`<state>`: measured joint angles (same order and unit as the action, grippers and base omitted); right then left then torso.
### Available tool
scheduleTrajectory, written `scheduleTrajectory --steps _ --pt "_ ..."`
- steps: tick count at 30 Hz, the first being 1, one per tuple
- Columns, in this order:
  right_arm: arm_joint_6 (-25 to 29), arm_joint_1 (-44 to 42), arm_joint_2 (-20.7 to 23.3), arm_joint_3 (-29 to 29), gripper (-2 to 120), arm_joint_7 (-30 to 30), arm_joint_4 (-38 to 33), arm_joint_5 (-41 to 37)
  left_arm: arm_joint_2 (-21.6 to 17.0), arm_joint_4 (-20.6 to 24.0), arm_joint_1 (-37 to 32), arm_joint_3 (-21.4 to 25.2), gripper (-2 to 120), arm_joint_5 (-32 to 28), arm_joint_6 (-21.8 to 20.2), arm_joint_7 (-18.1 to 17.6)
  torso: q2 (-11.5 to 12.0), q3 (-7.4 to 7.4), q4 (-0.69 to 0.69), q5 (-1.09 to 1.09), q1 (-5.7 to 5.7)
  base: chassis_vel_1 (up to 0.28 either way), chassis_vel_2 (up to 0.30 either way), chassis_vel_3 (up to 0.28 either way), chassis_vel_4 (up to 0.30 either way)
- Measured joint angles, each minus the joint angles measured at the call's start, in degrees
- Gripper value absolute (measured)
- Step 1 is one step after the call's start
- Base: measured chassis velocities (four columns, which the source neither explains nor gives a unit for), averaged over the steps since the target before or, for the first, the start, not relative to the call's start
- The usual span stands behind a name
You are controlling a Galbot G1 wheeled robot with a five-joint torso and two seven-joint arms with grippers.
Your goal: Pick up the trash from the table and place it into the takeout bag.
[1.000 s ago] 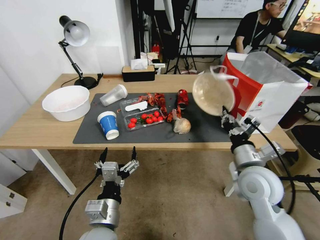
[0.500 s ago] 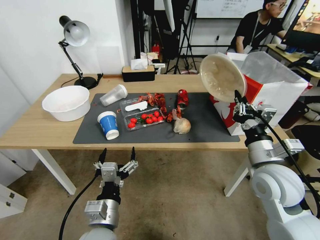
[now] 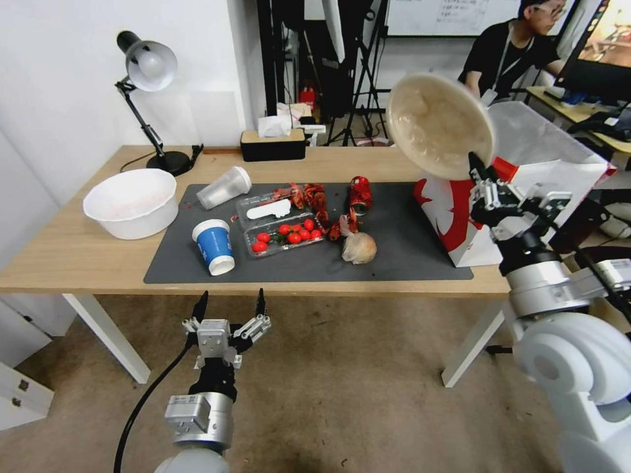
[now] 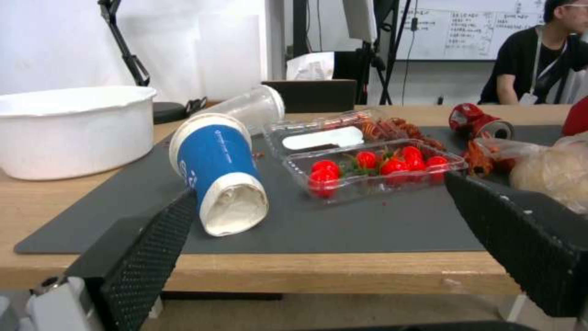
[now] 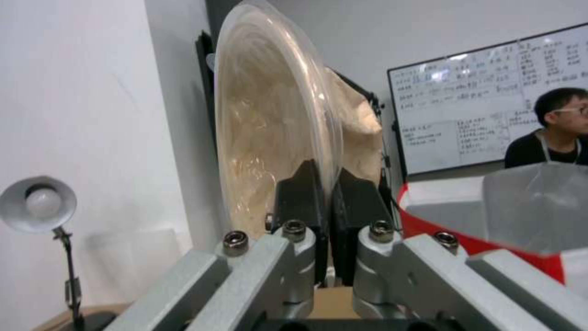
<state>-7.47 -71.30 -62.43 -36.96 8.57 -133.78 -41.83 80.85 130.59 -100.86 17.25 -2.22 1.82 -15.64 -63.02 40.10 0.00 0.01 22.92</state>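
My right gripper (image 3: 478, 172) is shut on the rim of the beige bowl (image 3: 438, 125), holding it on edge in the air beside the open top of the white and red takeout bag (image 3: 526, 177). The right wrist view shows the bowl (image 5: 269, 138) pinched between the black fingers (image 5: 300, 193), with the bag (image 5: 521, 216) just beside. On the table's (image 3: 72, 249) grey mat (image 3: 401, 253) lie a blue-and-white cup (image 3: 214, 246), a clear cup (image 3: 223, 187), a crushed red can (image 3: 359, 192) and a tan round thing in a clear plastic bag. My left gripper (image 3: 227, 306) hangs open before the table's front edge.
A white tub (image 3: 131, 201) and a desk lamp (image 3: 148, 72) stand at the table's left. A clear tray of tomatoes (image 3: 284, 236) and red scraps (image 3: 314, 197) sit mid-mat. A black tissue box (image 3: 272, 144) is at the back edge. A person sits behind the bag.
My right arm has lifted the bowl up and to the right, from in front of the bag's red side to level with its open top. The left arm has stayed put.
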Motion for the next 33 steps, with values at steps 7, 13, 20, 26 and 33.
scheduleTrajectory --steps 7,13,20,26,33 --pt "0.12 0.97 1.62 -1.69 0 1.72 0.03 -2.45 -0.05 0.00 -0.01 0.01 100 0.05 0.00 -0.01 0.00 0.00 0.00 0.00 0.00 0.000 0.000 0.000 0.000" --pt "-1.29 6.37 5.87 -4.02 0 10.50 3.45 -4.74 -0.01 -0.51 0.38 -0.04 100 0.13 -0.06 -0.01 0.00 0.00 0.00 0.00 0.00 0.000 0.000 0.000 0.000" --pt "-1.42 11.16 9.54 -4.67 0 14.29 9.21 -6.18 0.13 -1.42 1.07 0.03 100 0.23 -0.10 -0.01 0.00 0.01 0.00 0.00 0.00 0.000 0.000 0.000 0.000" --pt "-2.91 12.09 10.00 -4.10 13 15.59 10.78 -5.89 0.36 -1.90 1.26 0.07 100 0.19 -0.11 -0.01 0.00 0.01 0.00 0.00 0.00 0.000 0.000 0.000 0.000" --pt "-3.41 12.89 9.44 -2.59 36 15.28 12.61 -3.65 0.56 -2.35 1.59 0.24 100 0.09 -0.12 0.05 0.00 0.00 0.00 -0.01 0.00 0.000 0.000 0.000 0.000"
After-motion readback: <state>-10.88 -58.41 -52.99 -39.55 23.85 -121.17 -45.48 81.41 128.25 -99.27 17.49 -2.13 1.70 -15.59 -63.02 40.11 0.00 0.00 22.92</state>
